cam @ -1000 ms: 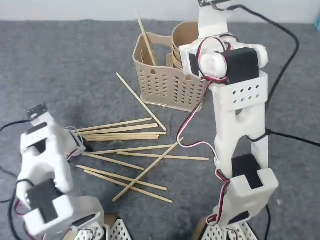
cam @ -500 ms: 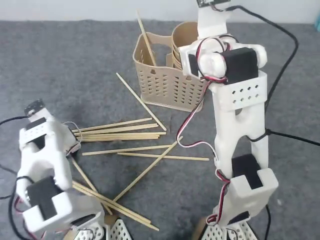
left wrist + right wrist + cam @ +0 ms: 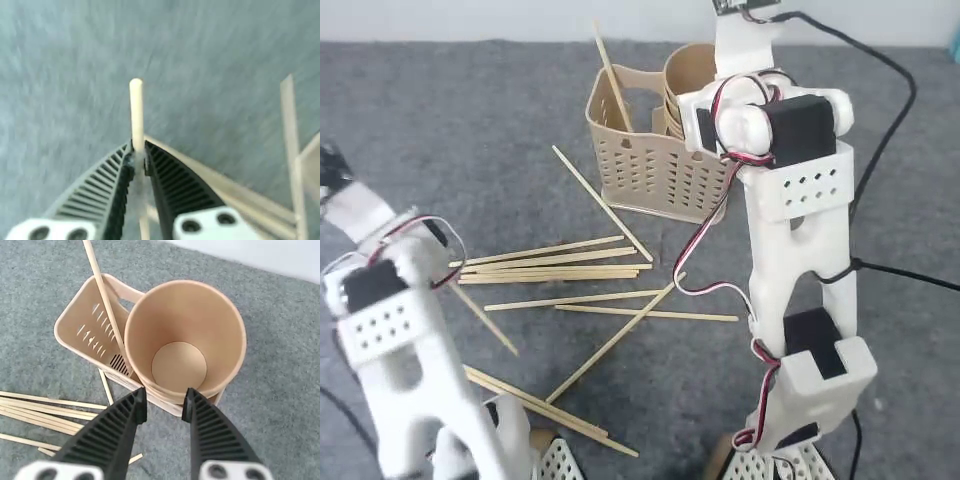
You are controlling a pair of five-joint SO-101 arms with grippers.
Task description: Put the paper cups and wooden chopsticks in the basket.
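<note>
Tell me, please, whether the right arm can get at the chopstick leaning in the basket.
Probably yes: its open claw hangs above the basket, and the chopstick leans free beside the paper cup, nothing covering it.

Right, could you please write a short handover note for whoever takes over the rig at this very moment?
Left gripper: shut on a chopstick.
Right gripper: open, above the paper cups.
Done: paper cups stacked in the basket, with an upright chopstick beside them.
Left: that chopstick and the loose chopsticks lying on the table.
</note>
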